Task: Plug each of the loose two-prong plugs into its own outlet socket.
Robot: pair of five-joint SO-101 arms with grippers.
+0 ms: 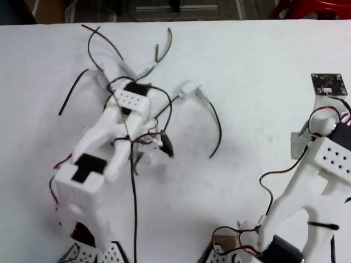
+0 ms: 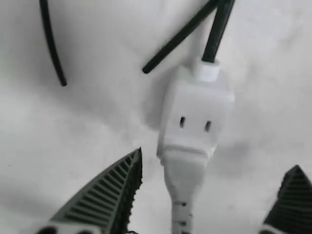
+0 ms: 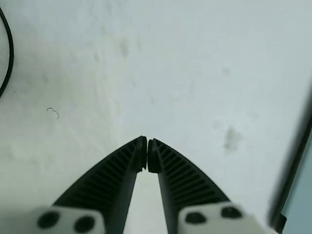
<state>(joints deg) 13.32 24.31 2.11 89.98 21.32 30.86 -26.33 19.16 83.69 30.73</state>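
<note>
Left claw (image 2: pixel 217 161) spread wide astride white socket (image 2: pixel 195 114), I reckoned to grip it | white plug (image 1: pixel 189 90) lay upper centre, high view | right claw (image 3: pixel 147 146) pinched shut, empty, parked clear.

Pretty plain setup: a white table (image 1: pixel 263 71) takes up most of the high view, and up close it has a few grey smudges (image 3: pixel 231 139). Past its far edge there's dark floor (image 1: pixel 255 10), what looks like a red chair (image 1: pixel 315 8) at one corner, and something brown (image 1: pixel 52 10) at the other. The light's soft and even.
</note>
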